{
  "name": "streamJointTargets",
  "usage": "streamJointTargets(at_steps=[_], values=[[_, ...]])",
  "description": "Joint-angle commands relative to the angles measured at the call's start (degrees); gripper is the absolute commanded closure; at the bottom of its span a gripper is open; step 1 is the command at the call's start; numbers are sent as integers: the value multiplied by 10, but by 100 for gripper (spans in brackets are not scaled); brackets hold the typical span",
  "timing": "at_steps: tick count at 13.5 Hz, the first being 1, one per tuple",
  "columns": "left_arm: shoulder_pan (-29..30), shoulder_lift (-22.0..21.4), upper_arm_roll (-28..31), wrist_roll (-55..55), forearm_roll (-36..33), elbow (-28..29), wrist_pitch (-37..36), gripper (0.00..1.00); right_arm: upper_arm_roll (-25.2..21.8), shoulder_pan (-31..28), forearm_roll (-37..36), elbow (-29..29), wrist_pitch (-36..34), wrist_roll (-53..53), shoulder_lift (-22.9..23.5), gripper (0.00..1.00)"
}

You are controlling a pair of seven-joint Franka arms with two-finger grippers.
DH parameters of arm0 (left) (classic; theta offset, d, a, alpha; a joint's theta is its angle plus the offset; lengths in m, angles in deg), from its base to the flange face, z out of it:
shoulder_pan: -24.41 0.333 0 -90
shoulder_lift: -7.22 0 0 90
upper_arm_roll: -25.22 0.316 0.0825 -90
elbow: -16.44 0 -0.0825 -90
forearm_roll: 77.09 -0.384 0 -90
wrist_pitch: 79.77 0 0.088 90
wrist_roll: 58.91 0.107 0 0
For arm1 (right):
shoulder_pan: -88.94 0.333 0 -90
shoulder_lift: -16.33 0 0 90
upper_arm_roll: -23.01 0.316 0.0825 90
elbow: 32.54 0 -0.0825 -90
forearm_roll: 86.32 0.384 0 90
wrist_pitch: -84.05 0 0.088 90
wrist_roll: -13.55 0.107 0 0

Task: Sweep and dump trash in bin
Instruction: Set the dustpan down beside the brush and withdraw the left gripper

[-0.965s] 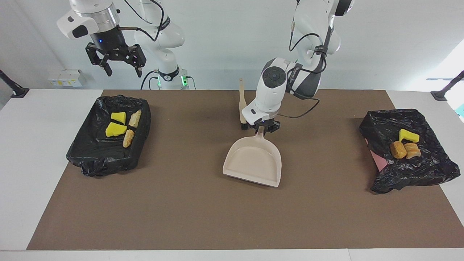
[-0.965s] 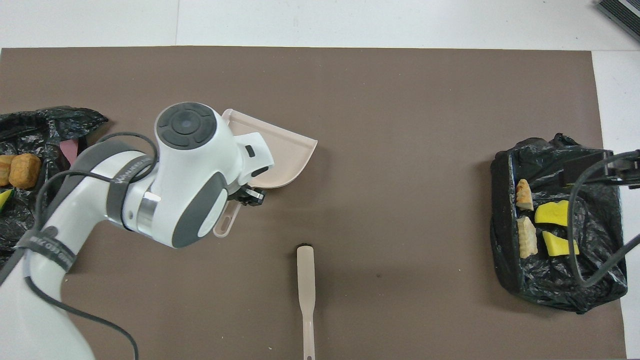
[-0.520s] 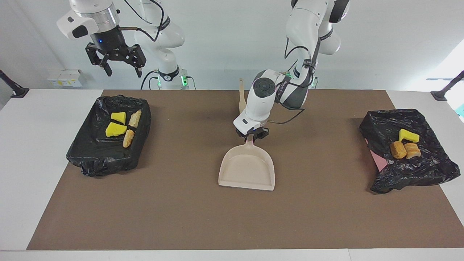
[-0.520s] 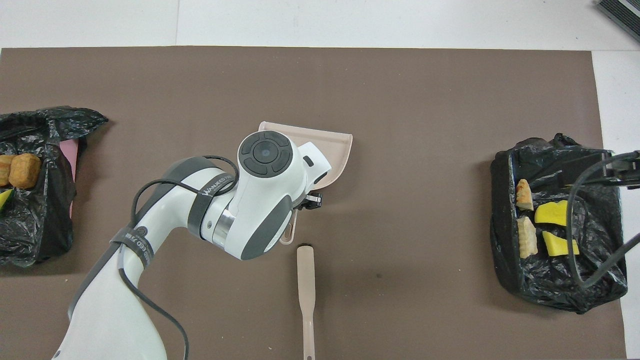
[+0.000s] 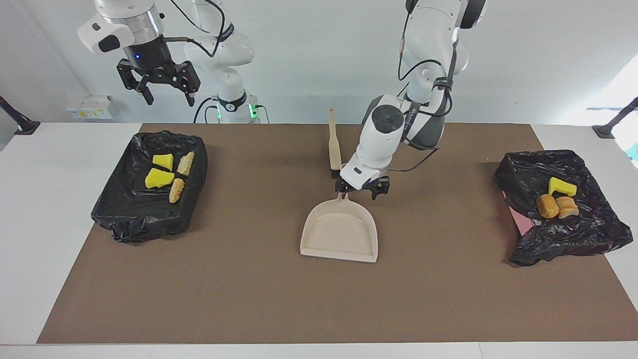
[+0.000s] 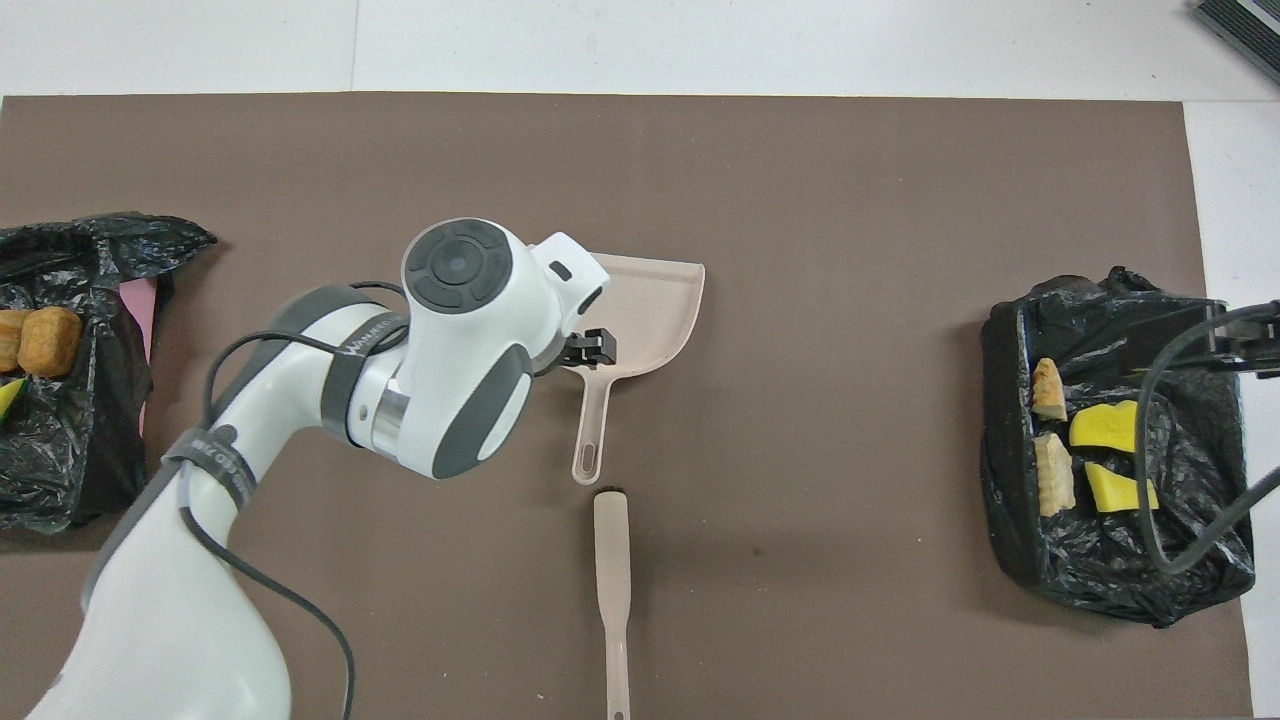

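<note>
The beige dustpan (image 5: 339, 234) (image 6: 645, 305) lies flat at the middle of the brown mat, its handle (image 6: 592, 430) pointing toward the robots. My left gripper (image 5: 360, 193) hangs open low over the handle's root, shifted toward the left arm's end, holding nothing. One of its fingers (image 6: 597, 347) pokes out from under the wrist in the overhead view. The trash lies in two black-lined bins: yellow wedges (image 5: 159, 170) and tan lumps (image 5: 178, 188) in the bin (image 5: 144, 219) at the right arm's end, more chunks (image 5: 556, 198) in the bin (image 5: 578, 234) at the left arm's end. My right gripper (image 5: 169, 92) waits open high over its bin.
A beige brush (image 5: 333, 147) (image 6: 612, 590) lies between the dustpan and the robots, bristles toward the dustpan's handle. The brown mat (image 5: 249, 299) covers most of the white table. A cable of the right arm crosses over the bin (image 6: 1110, 560) in the overhead view.
The left arm swung the dustpan toward the table's middle and squared it there. Its gripper then opened, let go of the handle and shifted toward the left arm's end. The right arm stayed put.
</note>
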State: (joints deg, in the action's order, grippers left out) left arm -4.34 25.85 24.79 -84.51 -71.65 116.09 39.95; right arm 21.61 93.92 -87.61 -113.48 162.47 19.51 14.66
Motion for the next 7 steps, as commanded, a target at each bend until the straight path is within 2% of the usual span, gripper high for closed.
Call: streamJointTargets(at_steps=[1,3,7], values=[[49,-16,-2,-2,1,-1,-12,0,-1,-2,1,-11,-2,-15,-11,0],[91,-22,-2,26,-1,-1,-10,0,-2,-2,1,-11,-2,-14,-11,0],[173,-32,-2,209,-1,-1,-14,0,-1,-2,1,-11,-2,-14,-11,0]])
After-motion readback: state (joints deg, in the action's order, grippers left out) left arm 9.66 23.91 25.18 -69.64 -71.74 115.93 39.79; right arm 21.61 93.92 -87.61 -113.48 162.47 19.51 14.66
